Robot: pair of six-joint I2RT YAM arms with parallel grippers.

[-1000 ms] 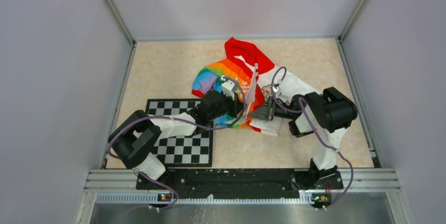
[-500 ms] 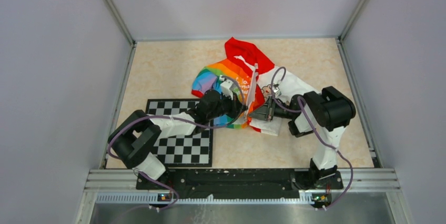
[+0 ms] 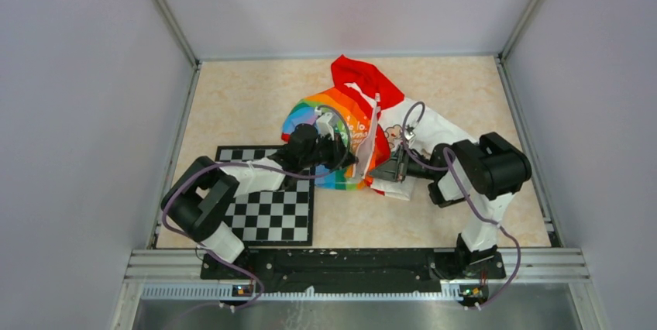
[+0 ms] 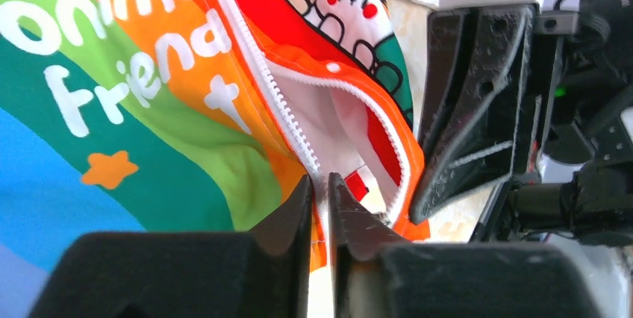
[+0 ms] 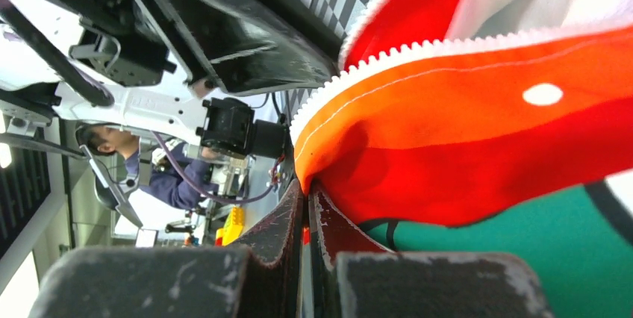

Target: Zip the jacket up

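The jacket [image 3: 341,117] lies mid-table, red hood [image 3: 362,78] at the far end, rainbow half on the left and white cartoon half [image 3: 434,125] on the right. Its white zipper [image 4: 276,101] stands unjoined at the bottom, the two toothed edges spread apart. My left gripper [image 3: 350,162] [image 4: 319,187] is at the rainbow half's lower hem, its jaws a sliver apart with the zipper edge running down between them. My right gripper [image 3: 378,175] [image 5: 306,189] is shut on the orange-red bottom corner of the other half [image 5: 478,116]. The two grippers sit close together, facing each other.
A black-and-white checkered mat [image 3: 267,206] lies under my left arm at the near left. Grey walls enclose the table on three sides. A metal rail [image 3: 356,262] runs along the near edge. My right gripper's fingers [image 4: 478,109] fill the right of the left wrist view.
My left gripper has turned and its jaws have parted a sliver. The raised zipper edge has sunk lower. My right gripper has shifted slightly, still clamped.
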